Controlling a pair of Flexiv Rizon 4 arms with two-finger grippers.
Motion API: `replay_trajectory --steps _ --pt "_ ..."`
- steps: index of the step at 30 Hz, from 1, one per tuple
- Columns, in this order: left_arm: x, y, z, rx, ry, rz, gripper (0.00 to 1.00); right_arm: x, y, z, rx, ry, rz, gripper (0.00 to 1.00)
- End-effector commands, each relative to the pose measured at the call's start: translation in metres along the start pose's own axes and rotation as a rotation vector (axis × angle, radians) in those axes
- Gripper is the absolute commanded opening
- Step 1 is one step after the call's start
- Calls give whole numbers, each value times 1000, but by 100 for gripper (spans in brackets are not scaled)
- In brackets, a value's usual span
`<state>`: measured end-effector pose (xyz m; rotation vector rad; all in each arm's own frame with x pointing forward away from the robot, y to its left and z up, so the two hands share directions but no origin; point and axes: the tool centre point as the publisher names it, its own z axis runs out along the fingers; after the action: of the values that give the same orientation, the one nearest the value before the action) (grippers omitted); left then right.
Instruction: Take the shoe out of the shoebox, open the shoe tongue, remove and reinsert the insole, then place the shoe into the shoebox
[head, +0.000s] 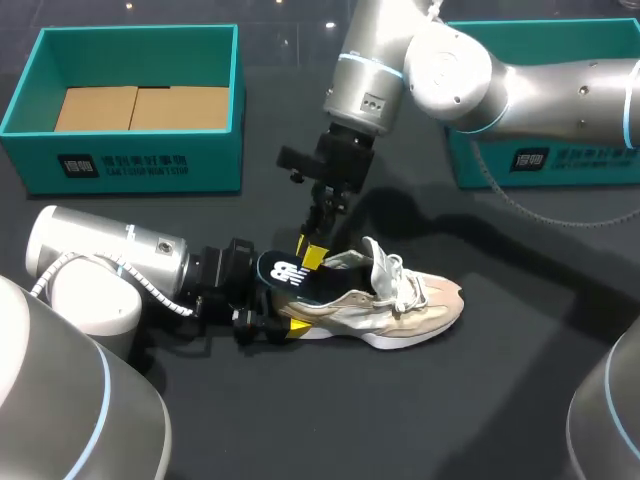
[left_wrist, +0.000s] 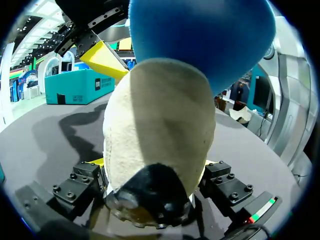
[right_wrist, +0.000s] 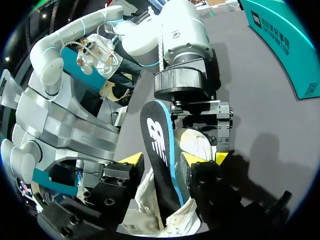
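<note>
A beige and white shoe (head: 400, 305) stands upright on the dark table, toe pointing right. My left gripper (head: 268, 318) comes in low from the left and clamps the heel (left_wrist: 160, 130) between its wide-set fingers (left_wrist: 155, 170). A dark insole (head: 285, 272) with a blue edge sticks up out of the shoe's opening. My right gripper (head: 312, 252) hangs over it from above. In the right wrist view the insole (right_wrist: 160, 150) stands between the yellow tips (right_wrist: 162, 160), which sit close on either side with a thin gap showing.
A teal shoebox (head: 130, 155) with cardboard inside stands at the back left. A second teal box (head: 560, 165) is at the back right, partly behind my right arm. Dark table surface (head: 400, 420) lies in front of the shoe.
</note>
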<state>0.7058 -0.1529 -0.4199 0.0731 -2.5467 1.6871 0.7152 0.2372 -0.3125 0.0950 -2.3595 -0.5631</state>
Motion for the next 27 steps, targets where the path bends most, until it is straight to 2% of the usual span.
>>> replay_trajectory --steps 1,9,17,27 --pt "-1 1 1 -4 0 0 0 -5 -2 7 -18 56 -14 45" --pt "-1 1 1 -4 0 0 0 -4 -3 13 -39 118 -30 44" --pt "-1 1 1 -4 0 0 0 -6 -8 21 -92 181 -44 43" --pt "-1 1 1 -4 0 0 0 -2 -17 27 -142 206 -41 40"
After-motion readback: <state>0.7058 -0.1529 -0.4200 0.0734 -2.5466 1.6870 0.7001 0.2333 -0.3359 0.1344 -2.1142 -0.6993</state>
